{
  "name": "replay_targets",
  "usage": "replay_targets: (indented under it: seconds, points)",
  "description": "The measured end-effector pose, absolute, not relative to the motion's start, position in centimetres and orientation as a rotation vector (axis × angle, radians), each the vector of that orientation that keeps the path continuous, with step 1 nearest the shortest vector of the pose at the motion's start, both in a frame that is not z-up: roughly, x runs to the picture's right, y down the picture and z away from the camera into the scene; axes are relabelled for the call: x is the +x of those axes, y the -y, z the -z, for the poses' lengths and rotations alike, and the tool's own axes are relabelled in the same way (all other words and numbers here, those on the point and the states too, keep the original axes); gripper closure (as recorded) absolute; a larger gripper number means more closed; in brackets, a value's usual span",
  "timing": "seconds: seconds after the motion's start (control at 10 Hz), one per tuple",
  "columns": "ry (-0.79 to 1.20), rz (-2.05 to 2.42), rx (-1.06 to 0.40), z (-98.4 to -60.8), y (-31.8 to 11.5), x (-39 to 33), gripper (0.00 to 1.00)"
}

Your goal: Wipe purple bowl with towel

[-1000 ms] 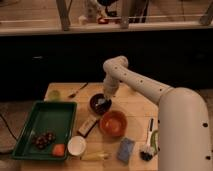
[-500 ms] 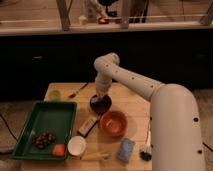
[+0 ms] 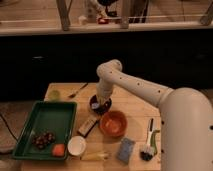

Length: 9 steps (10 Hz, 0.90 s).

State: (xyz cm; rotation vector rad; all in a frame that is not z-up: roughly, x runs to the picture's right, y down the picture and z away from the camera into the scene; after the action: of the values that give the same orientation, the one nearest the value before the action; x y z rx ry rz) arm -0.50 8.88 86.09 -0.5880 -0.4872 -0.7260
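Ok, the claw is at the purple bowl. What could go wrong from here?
1. The purple bowl sits loose on the table with the claw over it, so a wiping stroke could slide or tip it.
2. The orange bowl lies close beside it at the front right, and a shoved bowl might knock into it.
3. I cannot make out the towel at the claw, so the wipe may miss.

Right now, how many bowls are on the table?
3. The purple bowl is farthest back, with the gripper over it; the orange bowl sits just nearer the camera; the small white bowl is by the green tray's near corner. None seems hidden.
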Motion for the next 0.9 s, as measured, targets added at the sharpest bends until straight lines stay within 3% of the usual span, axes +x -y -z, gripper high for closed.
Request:
replay_targets:
  seconds: [0.4, 0.9]
  points:
    - [0.453, 0.644, -0.601, -86.3, -9.6, 3.2, 0.99]
    - [0.428, 0.651, -0.571, -87.3, -6.3, 2.8, 0.99]
